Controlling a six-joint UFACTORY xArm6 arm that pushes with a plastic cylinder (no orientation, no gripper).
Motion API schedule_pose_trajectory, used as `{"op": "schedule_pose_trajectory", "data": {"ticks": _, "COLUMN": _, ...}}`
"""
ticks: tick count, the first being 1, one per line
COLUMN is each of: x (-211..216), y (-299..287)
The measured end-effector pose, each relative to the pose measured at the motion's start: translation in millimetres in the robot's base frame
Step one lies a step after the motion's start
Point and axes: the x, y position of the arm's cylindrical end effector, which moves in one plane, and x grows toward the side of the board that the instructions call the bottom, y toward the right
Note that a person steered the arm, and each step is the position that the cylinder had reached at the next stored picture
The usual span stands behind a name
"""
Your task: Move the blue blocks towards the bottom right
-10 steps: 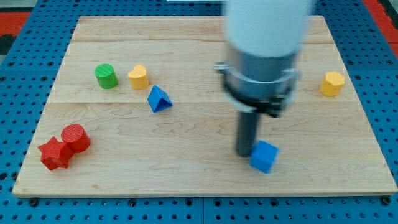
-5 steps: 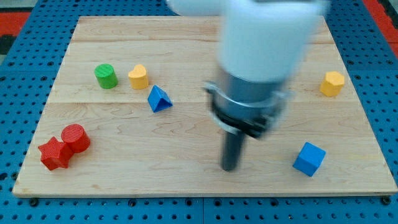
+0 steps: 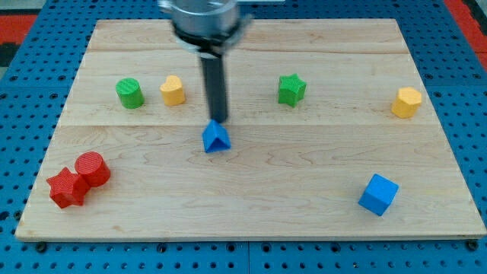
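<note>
A blue triangular block (image 3: 216, 138) lies left of the board's middle. My tip (image 3: 218, 119) is right at its top edge, touching or almost touching it. A blue cube (image 3: 378, 194) sits near the view's bottom right, apart from the rod.
A green cylinder (image 3: 129, 93) and a yellow block (image 3: 173, 90) sit at the upper left. A green star (image 3: 291, 89) is at the upper middle. A yellow hexagonal block (image 3: 406, 102) is at the right. A red cylinder (image 3: 92, 167) and a red star (image 3: 65, 188) touch at the lower left.
The rod left the blue cube at the lower right and swung to the upper left. The blue triangle has shifted right and down. The green star has come into view.
</note>
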Motion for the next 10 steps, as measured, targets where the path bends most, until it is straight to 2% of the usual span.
{"op": "schedule_pose_trajectory", "data": {"ticks": 1, "x": 14.1, "y": -14.2}}
{"op": "schedule_pose_trajectory", "data": {"ticks": 2, "x": 2.0, "y": -57.3}}
{"op": "schedule_pose_trajectory", "data": {"ticks": 3, "x": 30.1, "y": -91.1}}
{"op": "schedule_pose_trajectory", "data": {"ticks": 5, "x": 44.8, "y": 74.5}}
{"op": "schedule_pose_trajectory", "data": {"ticks": 7, "x": 35.1, "y": 47.7}}
{"op": "schedule_pose_trajectory", "data": {"ticks": 8, "x": 62.7, "y": 2.8}}
{"op": "schedule_pose_trajectory", "data": {"ticks": 9, "x": 101.8, "y": -9.6}}
{"op": "schedule_pose_trajectory", "data": {"ticks": 10, "x": 81.5, "y": 21.9}}
